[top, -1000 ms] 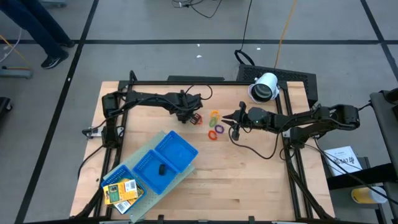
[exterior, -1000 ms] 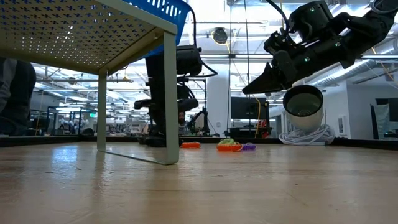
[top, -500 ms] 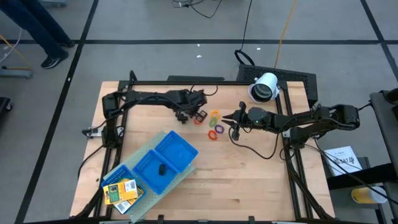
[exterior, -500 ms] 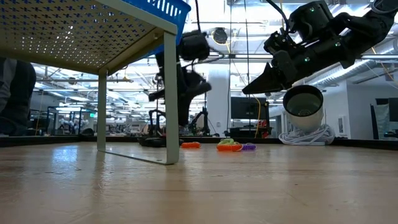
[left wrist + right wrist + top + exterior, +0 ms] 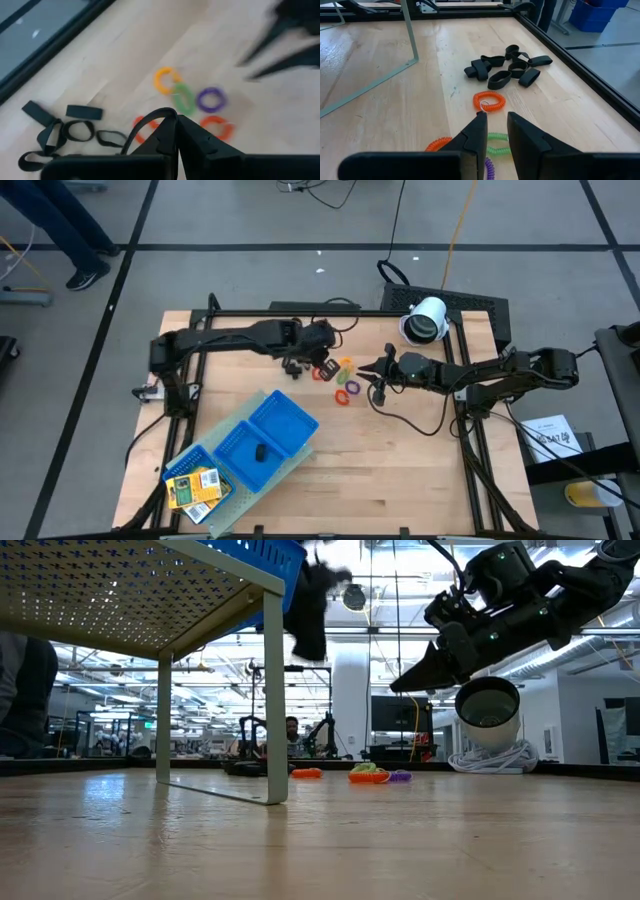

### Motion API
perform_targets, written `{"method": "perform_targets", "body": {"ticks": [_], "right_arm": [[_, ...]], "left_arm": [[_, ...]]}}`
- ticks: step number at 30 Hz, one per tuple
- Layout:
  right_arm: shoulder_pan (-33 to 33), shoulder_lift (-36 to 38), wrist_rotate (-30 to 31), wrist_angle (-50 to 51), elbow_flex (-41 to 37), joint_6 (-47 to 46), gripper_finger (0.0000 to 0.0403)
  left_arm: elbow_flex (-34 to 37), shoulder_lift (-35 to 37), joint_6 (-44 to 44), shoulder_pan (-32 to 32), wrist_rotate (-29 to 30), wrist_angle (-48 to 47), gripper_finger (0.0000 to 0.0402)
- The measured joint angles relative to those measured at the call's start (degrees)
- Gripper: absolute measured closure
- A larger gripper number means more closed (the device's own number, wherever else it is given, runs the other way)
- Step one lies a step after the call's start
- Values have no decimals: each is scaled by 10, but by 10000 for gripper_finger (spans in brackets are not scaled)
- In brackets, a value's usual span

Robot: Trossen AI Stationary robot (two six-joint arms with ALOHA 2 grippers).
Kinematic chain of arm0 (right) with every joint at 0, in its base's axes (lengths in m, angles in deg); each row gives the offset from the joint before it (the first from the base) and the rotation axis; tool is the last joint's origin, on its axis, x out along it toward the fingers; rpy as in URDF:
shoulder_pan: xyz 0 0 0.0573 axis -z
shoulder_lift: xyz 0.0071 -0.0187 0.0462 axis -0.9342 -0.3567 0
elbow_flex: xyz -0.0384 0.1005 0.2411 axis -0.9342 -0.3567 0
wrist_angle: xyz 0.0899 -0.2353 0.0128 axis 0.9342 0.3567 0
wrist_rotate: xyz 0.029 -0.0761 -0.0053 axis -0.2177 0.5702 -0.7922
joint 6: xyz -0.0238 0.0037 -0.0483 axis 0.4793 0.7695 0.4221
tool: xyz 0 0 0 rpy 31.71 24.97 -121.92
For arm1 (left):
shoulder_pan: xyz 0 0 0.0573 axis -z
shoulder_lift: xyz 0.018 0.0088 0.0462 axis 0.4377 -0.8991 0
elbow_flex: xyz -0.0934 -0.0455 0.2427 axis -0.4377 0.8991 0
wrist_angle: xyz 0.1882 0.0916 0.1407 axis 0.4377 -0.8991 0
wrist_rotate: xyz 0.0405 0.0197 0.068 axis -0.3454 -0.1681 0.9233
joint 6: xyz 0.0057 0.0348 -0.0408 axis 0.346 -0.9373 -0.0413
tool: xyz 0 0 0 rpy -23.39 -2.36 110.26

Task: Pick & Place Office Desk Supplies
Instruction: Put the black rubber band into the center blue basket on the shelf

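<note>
Hovering above the rings (image 5: 182,97), left claw (image 5: 176,120) shut.

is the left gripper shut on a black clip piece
Shut on a black clip piece: the left gripper fingertips meet, pinching its thin loop above the table.

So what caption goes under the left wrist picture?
Left hand shut on a black band, above coloured rings.

light: bright, even overhead | shadows: soft | blur: left wrist view smeared | low view: backlit
</note>
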Motion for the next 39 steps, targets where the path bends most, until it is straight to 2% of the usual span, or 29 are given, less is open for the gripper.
{"method": "perform_targets", "body": {"ticks": [4,9,12,15,19,22,25,29,33,39], "right_arm": [[0,0,0,4,0,0,339],[0,0,1,4,0,2,339],[0,0,1,4,0,2,339],[0,0,1,4,0,2,339],[0,0,2,4,0,0,339],[0,0,2,4,0,0,339],[0,0,2,4,0,0,339],[0,0,2,4,0,0,339],[0,0,2,4,0,0,339],[0,0,2,4,0,-4,339]], "left_arm": [[-1,67,4,46,0,-2,396],[-1,142,12,123,0,0,379],[-1,175,15,177,-1,-7,388],[-1,196,7,235,-2,-31,396],[-1,206,9,318,-4,-73,378],[0,204,41,380,-15,-105,373],[3,201,78,429,-14,-111,386],[10,198,158,476,30,-113,394],[22,200,241,500,77,-118,367],[43,199,379,508,92,-180,317]]}}
